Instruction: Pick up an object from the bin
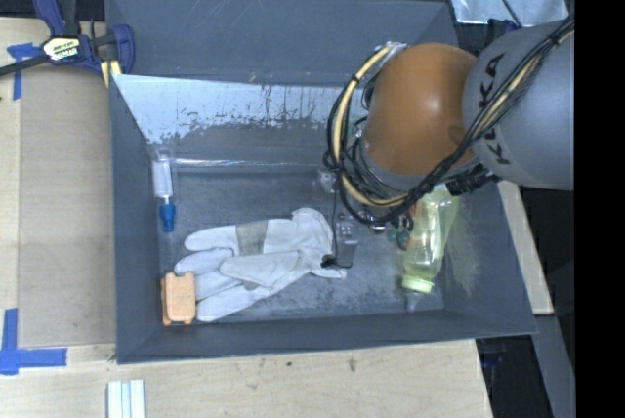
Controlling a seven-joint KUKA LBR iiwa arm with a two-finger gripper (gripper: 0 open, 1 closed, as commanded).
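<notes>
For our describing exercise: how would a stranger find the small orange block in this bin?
Look in the grey metal bin, at the lower-left corner of its floor in the view. The orange block lies there beside the fingertips of the white glove. It alone is squarish and orange.

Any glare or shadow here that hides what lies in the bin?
Camera view: glare streaks the back wall of the bin, off every item; the white glove, tan block and blue-tipped tube lie evenly lit; the arm's orange cover hides the upper end of the yellow-green bottle.
</notes>
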